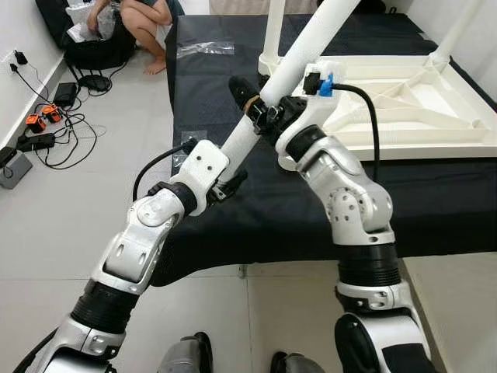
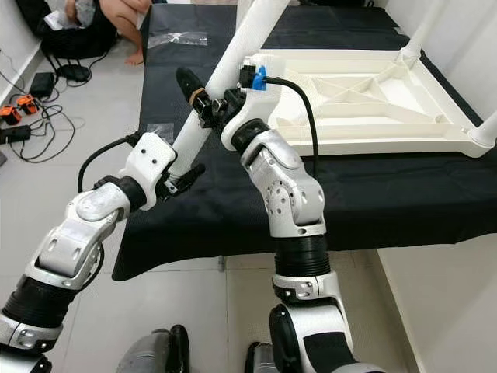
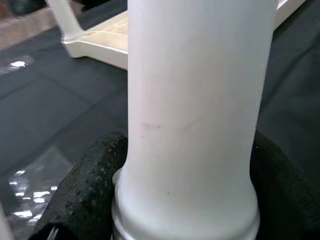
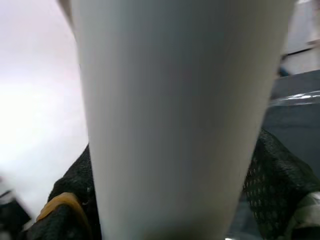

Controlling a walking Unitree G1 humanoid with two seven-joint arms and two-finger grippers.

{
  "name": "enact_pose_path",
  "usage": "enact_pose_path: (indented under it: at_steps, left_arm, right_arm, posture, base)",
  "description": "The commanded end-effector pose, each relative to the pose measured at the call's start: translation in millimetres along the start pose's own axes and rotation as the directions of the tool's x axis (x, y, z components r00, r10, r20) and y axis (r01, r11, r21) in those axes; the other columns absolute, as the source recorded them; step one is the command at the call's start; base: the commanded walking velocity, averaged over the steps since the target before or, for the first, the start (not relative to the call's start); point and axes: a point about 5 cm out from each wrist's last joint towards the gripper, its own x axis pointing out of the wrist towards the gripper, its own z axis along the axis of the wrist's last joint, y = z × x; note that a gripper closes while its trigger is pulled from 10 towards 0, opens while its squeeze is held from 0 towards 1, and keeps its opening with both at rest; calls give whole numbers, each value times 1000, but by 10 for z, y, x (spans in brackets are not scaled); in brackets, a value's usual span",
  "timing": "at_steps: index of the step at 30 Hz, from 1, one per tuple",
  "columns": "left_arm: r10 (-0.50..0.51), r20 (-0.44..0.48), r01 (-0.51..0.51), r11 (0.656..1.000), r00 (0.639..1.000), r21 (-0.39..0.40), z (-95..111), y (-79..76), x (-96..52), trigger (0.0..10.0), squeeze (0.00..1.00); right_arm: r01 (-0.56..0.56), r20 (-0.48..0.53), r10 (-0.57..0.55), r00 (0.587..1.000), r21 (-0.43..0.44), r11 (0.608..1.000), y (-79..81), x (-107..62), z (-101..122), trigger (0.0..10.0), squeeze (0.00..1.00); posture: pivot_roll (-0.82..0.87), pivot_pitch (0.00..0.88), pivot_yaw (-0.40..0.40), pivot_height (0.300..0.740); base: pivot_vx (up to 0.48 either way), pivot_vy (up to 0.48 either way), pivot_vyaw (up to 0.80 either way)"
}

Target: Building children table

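A pale tiled floor (image 1: pixel 101 233) and a bed draped in a black sheet (image 1: pixel 435 202) set the stage, and on that sheet lies the white table top (image 1: pixel 404 109), flipped underside up so its ribs show, with legs already standing up at its far corners (image 2: pixel 419 31). Now to the action: the left gripper (image 1: pixel 233 180) is clamped around the lower end of a loose white table leg (image 1: pixel 307 47), its black fingers (image 3: pixel 95 185) pressing in on both sides of the tube just above the rim at the leg's end (the left wrist view shows them snug against it). Further up the same leg, the right gripper (image 1: pixel 260 109) is wrapped on as well, dark textured pads (image 4: pixel 280 170) hugging the tube from either side, one finger carrying an orange band. So the leg hangs slanted between the two grippers, above the sheet's near-left part, its upper end rising past the table top's far-left corner. A black cable with a blue plug (image 1: pixel 326 84) loops off the right wrist. Out beyond the bed, a clear plastic bag (image 1: pixel 206 49) lies on the sheet, chargers and cables (image 1: pixel 46 124) sprawl along the wall, and a person (image 1: pixel 144 23) crouches by a black bag on the floor.
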Motion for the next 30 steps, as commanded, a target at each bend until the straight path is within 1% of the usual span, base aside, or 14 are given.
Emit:
enact_pose_path:
  at_steps: [1, 4, 5, 6, 8, 10, 12, 15, 17, 20, 23, 25, 28, 30]
  left_arm:
    - [-55, 21, 56, 997, 998, -48, 59, -40, -50, 10000, 0]
    - [-72, 26, 73, 995, 997, -64, 76, -52, -66, 10000, 0]
    - [-100, 24, 102, 991, 995, -90, 82, -70, -95, 10000, 0]
    - [-100, 24, 102, 991, 995, -90, 82, -70, -95, 10000, 0]
    - [-155, 18, 156, 977, 988, -147, 71, -113, -166, 10000, 0]
    - [-155, 18, 156, 977, 988, -147, 71, -113, -166, 10000, 0]
    - [-207, 0, 203, 961, 978, -189, 38, -171, -261, 10000, 0]
    - [-240, -14, 232, 950, 971, -210, 11, -216, -320, 10000, 0]
    - [-307, -42, 288, 927, 951, -241, -45, -310, -454, 10000, 0]
    - [-342, -52, 312, 901, 938, -302, -73, -365, -541, 10000, 0]
    - [-356, -55, 318, 886, 933, -339, -73, -386, -579, 10000, 0]
    - [-357, -56, 318, 885, 933, -340, -71, -386, -582, 10000, 0]
    - [-384, -33, 346, 864, 923, -366, -30, -411, -616, 10000, 0]
    - [-389, -34, 351, 861, 920, -369, -22, -414, -629, 10000, 0]
  right_arm:
    - [-133, -48, 135, 990, 50, 990, 83, -41, -112, 10000, 0]
    - [-180, -61, 184, 981, 65, 981, 110, -62, -135, 10000, 0]
    - [-250, -69, 258, 964, 104, 963, 152, -99, -148, 10000, 0]
    - [-250, -69, 258, 964, 104, 963, 152, -99, -148, 10000, 0]
    - [-368, -65, 385, 921, 184, 911, 201, -172, -152, 10000, 0]
    - [-368, -65, 385, 921, 184, 911, 201, -172, -152, 10000, 0]
    - [-422, -65, 444, 894, 211, 882, 176, -211, -145, 10000, 0]
    - [-434, -69, 455, 888, 207, 877, 147, -217, -141, 10000, 0]
    - [-455, -78, 477, 876, 199, 868, 84, -225, -124, 10000, 0]
    - [-499, -79, 524, 848, 212, 840, 48, -258, -105, 10000, 0]
    - [-525, -86, 552, 829, 219, 822, 42, -283, -100, 10000, 0]
    - [-527, -86, 554, 828, 220, 821, 41, -284, -99, 10000, 0]
    - [-565, -100, 594, 798, 217, 796, 56, -308, -108, 10000, 0]
    - [-576, -102, 605, 790, 217, 788, 53, -313, -112, 10000, 0]
  posture:
    - [73, 140, -41, 740]
    - [73, 140, -41, 740]
    - [74, 140, -42, 740]
    - [74, 140, -42, 740]
    - [77, 140, -41, 740]
    - [77, 140, -41, 740]
    - [78, 140, -42, 740]
    - [78, 141, -41, 740]
    - [79, 141, -38, 740]
    - [82, 139, -39, 740]
    - [82, 139, -39, 740]
    - [82, 139, -39, 740]
    - [82, 136, -36, 740]
    - [82, 136, -36, 740]
  base:
    - [0, 0, 0]
    - [0, 0, 0]
    - [0, 0, 0]
    - [0, 0, 0]
    - [0, 0, 0]
    - [0, 0, 0]
    - [0, 0, 0]
    - [0, 0, 0]
    - [0, 0, 0]
    - [0, 0, 0]
    - [0, 0, 0]
    - [0, 0, 0]
    - [0, 0, 0]
    - [0, 0, 0]
